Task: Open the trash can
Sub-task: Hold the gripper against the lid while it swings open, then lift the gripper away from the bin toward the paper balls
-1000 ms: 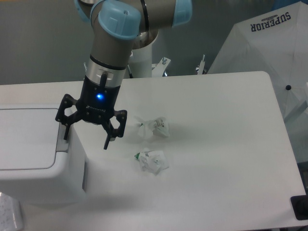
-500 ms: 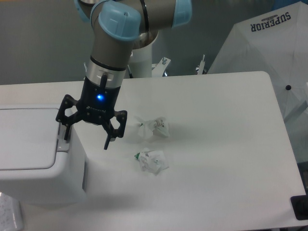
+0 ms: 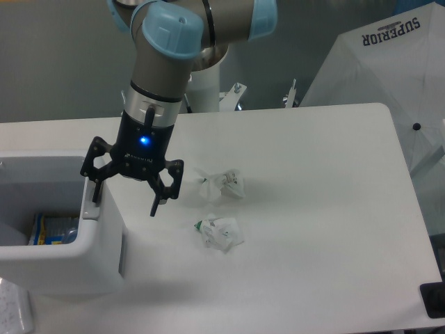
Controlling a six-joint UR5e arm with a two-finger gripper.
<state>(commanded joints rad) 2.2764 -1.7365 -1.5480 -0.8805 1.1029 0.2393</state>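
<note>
The large boxy white plastic trash can (image 3: 83, 261) with rounded corners sits at the near left of the white table (image 3: 313, 209), partly cut off by the left edge of the view. Its top is open: the inside is visible as a dark hollow, and a blue and yellow package (image 3: 52, 228) lies in it. No flat lid covers the opening; whether the lid stands raised beyond the left edge cannot be told. On the right rim of the bin is the grey rectangular push tab (image 3: 90, 207).

Directly over that right rim hangs the black two-finger gripper (image 3: 125, 196), its fingers spread wide apart and holding nothing. The left finger points down at the grey tab and appears to touch or nearly touch it; the right finger hangs clear of the bin, over the table. A blue light glows on the gripper body. Above it rises the silver and light blue robot arm (image 3: 167, 49).

To the right of the gripper, on the table, lie two small crumpled white wrappers: one farther (image 3: 221, 184) and one nearer (image 3: 220, 233), close to each other but apart. At the far right stands a white umbrella-like cover printed with the word SUPERIOR (image 3: 379, 76).
</note>
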